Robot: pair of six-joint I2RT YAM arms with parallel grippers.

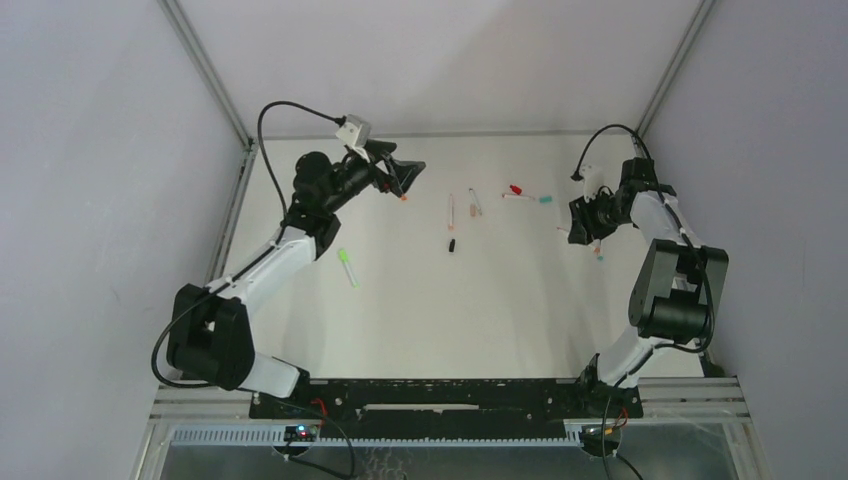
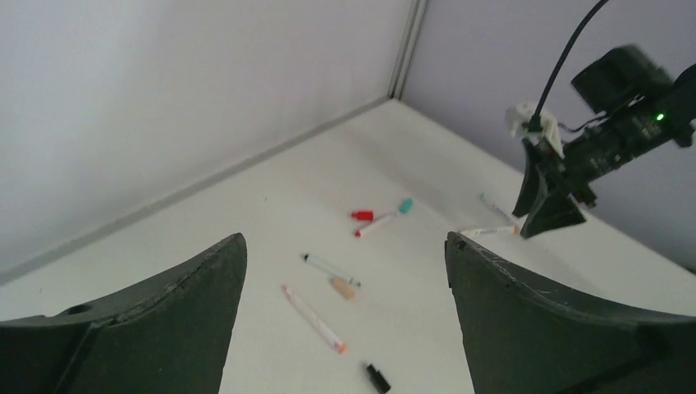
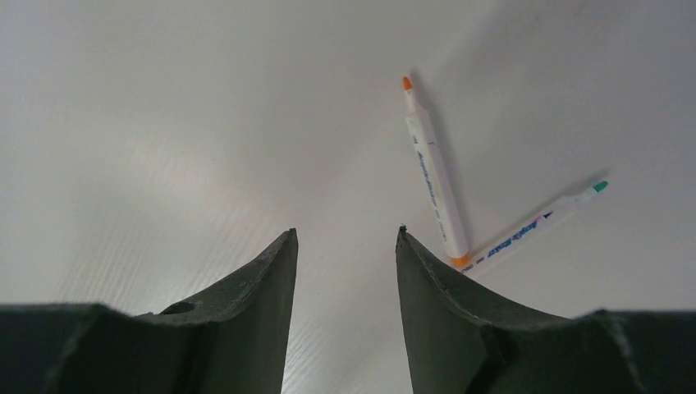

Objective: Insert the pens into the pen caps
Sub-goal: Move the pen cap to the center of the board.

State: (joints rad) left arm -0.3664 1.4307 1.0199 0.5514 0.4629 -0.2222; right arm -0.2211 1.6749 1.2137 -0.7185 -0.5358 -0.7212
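Where the pens lie: orange-tipped white plastic marker pen (image 3: pixel 432 168) and teal-tipped white marker pen (image 3: pixel 533 230), near ends touching, on the white table (image 3: pixel 164 123) toward its right edge.
Right gripper (image 3: pixel 346 234): jaws partly apart, empty; both pens lie right of the gap.
Orange pen's axis: runs away from the jaws.
Left gripper (image 2: pixel 344 242): jaws wide apart, empty, farther off.

From above and behind the bases (image 1: pixel 275 378) I overlook the whole table (image 1: pixel 520 310). Left wrist looks across at the middle pens (image 2: pixel 314 320) too; right wrist hangs close over the surface.
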